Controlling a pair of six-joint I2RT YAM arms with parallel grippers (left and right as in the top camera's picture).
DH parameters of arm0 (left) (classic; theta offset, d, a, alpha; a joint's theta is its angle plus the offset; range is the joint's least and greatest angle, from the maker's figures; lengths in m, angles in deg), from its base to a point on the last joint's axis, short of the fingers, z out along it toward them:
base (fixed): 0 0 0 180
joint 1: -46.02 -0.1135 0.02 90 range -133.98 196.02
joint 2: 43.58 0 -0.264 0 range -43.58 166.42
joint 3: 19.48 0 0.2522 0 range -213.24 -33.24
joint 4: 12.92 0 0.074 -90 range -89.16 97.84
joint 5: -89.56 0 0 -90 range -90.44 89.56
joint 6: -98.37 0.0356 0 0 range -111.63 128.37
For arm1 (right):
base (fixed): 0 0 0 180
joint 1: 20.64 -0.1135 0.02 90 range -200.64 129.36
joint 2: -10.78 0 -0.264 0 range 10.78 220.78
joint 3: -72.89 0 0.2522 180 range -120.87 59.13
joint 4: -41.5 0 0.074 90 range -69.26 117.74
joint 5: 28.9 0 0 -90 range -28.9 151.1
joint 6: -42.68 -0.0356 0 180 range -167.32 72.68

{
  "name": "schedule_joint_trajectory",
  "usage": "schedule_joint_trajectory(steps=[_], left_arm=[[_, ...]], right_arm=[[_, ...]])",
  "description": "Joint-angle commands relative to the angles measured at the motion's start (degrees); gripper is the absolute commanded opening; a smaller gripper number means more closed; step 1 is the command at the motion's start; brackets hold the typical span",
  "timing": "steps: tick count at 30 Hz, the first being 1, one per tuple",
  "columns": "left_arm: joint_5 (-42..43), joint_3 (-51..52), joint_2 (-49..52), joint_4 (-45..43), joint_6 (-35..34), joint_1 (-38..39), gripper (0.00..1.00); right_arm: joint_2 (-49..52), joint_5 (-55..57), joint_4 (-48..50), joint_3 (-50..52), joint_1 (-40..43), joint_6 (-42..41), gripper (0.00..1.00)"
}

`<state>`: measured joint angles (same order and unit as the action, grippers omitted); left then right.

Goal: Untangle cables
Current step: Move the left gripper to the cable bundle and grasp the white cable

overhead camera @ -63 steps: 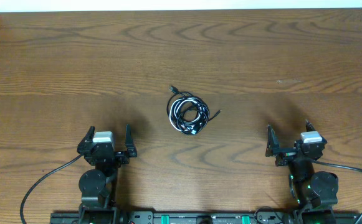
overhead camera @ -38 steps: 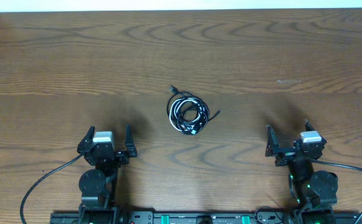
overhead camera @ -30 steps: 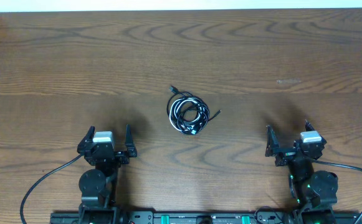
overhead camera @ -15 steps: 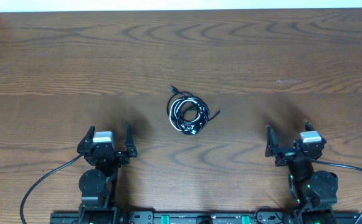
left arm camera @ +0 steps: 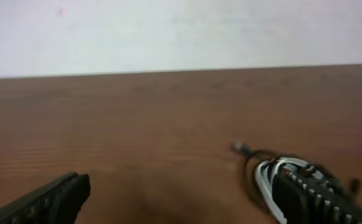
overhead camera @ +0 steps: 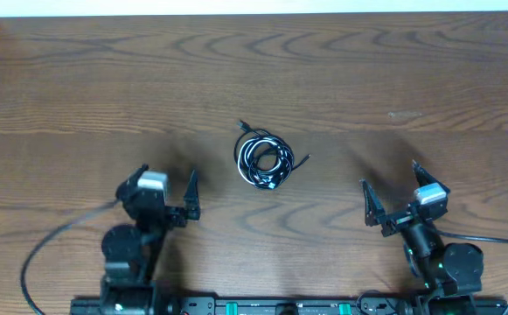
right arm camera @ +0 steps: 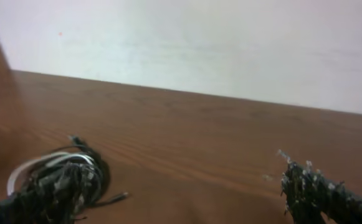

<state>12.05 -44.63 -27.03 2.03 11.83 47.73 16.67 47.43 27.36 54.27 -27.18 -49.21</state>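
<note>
The cables (overhead camera: 265, 163) lie as one small tight coil, black loops mixed with a white one, at the middle of the tabletop (overhead camera: 79, 79), well apart from the left arm (overhead camera: 153, 188) and right arm (overhead camera: 428, 201), whose jaws stand spread wide and empty. Light and limp, they would likely drag together; the stray plug end (overhead camera: 243, 125) on the coil's far side looks the best hold. No container shows.

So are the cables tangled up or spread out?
Tangled: the cables lie in one small coiled clump on the table, black and white loops overlapping.
</note>
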Motion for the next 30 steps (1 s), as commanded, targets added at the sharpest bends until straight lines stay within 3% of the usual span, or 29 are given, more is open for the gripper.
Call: schedule_joint_trajectory(steps=[1,6,8,12,16,24,25,28,30], left_arm=[[8.7,-14.01,13.14,4.28,0.79,-0.09,0.98],[12.07,-31.95,30.25,17.11,0.81,-0.02,0.98],[12.83,-42.95,40.11,26.84,0.81,-0.02,0.98],[12.83,-53.46,50.12,36.7,0.79,-0.02,0.98],[17.62,-55.23,55.34,38.95,0.35,-0.02,0.98],[24.11,-55.01,62.51,42.49,0.37,0.46,0.98],[23.98,-54.73,64.0,43.01,0.35,0.72,0.97],[23.96,-53.55,69.53,43.76,0.35,2.03,0.7],[23.93,-53.46,72.87,43.5,0.2,2.58,0.6]], right_arm=[[5.14,-3.43,-2.91,-8.02,-0.2,0.28,0.99],[16.22,-4.96,-11.54,-19.63,-0.2,0.28,0.99],[24.26,-6.16,-17.2,-27.32,-0.2,0.28,0.99],[34.21,-6.45,-24.59,-36.57,-0.2,1.01,0.99],[43.98,-7.82,-29.42,-43.1,-0.2,2.71,0.99],[55.95,-19.39,-26.56,-43.85,-0.22,-1.92,0.99],[56.92,-20.87,-25.92,-43.85,-0.2,-1.92,0.99],[58.86,-21.44,-25.57,-43.85,-0.22,-1.95,0.93],[59.74,-21.44,-25.59,-43.85,-0.24,-2.67,0.85]])
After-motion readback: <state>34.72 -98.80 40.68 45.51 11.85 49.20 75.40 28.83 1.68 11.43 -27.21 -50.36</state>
